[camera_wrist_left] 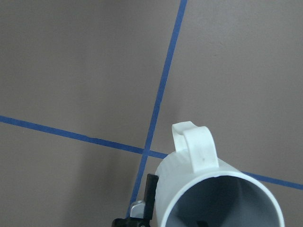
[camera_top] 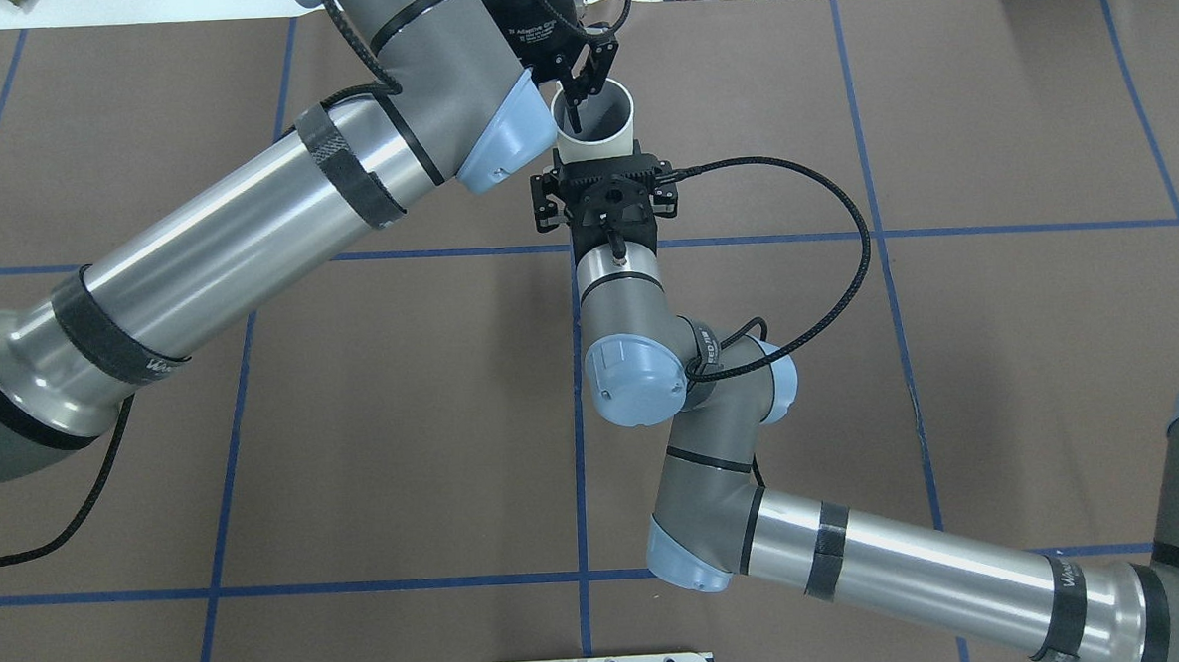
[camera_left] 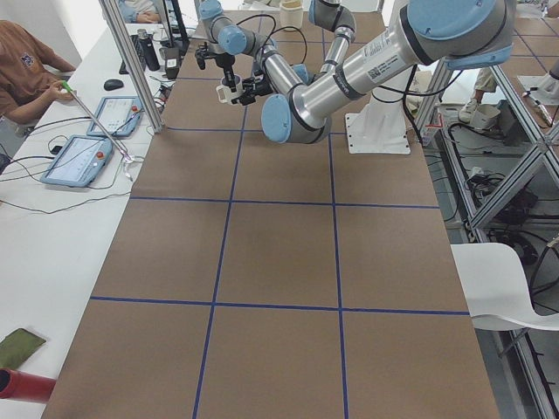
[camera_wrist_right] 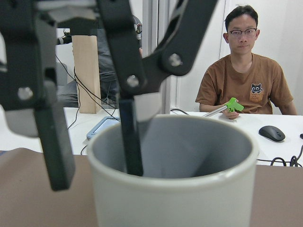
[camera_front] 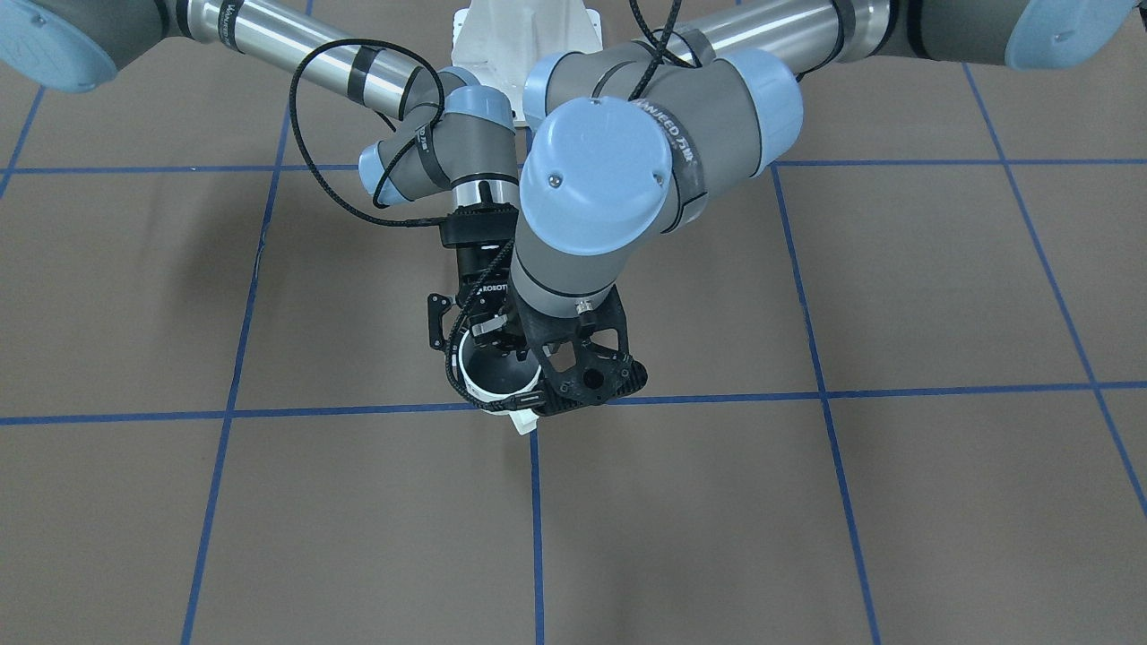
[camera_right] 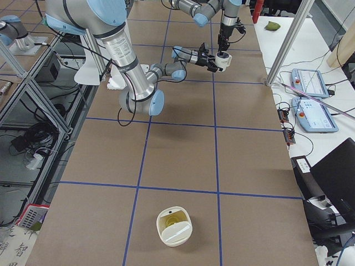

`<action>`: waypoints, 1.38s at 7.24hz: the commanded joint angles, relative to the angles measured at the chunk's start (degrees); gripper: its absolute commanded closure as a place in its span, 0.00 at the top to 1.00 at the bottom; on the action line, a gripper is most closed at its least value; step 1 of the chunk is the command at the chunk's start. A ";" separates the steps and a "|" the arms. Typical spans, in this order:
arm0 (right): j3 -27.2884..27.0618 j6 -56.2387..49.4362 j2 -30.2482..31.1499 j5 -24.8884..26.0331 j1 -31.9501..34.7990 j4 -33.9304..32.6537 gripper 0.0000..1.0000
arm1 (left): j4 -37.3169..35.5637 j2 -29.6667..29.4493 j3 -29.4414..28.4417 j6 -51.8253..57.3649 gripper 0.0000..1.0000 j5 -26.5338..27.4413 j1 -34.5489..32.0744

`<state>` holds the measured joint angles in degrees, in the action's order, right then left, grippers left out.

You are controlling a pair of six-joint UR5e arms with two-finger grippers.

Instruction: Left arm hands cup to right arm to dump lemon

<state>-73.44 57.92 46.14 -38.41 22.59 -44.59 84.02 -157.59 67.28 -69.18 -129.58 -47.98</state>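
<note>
Cup (camera_wrist_right: 175, 194): smooth matt cream outside, matt grey inside, looks ceramic. Table cover (camera_front: 806, 520): matt brown, paper-like, with blue tape lines (camera_front: 537, 537). Arm tubes (camera_top: 218, 248): shiny brushed metal; joints smooth grey, end caps (camera_top: 634, 379) light-blue plastic. Cable (camera_top: 850, 260): black braided sleeve.

cup (camera_top: 608, 121) held above the table (camera_top: 998, 353), left claw (camera_top: 574, 108) on its rim (right claw (camera_top: 598, 171) at its side)

Cup (camera_top: 605, 121): cream-white outside, grey inside. Table (camera_top: 403, 399): brown, crossed by blue grid lines (camera_top: 362, 586). Left arm (camera_top: 247, 227) and right arm (camera_top: 908, 566): silver-grey, light-blue caps.
</note>
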 commanded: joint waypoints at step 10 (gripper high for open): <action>-2.65 -0.35 2.28 -0.53 -0.70 0.03 1.00 | -0.18 -0.08 0.04 -2.80 0.00 0.90 -0.36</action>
<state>-74.64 57.54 46.98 -38.96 22.36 -44.59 83.88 -157.65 67.36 -71.72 -129.22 -48.11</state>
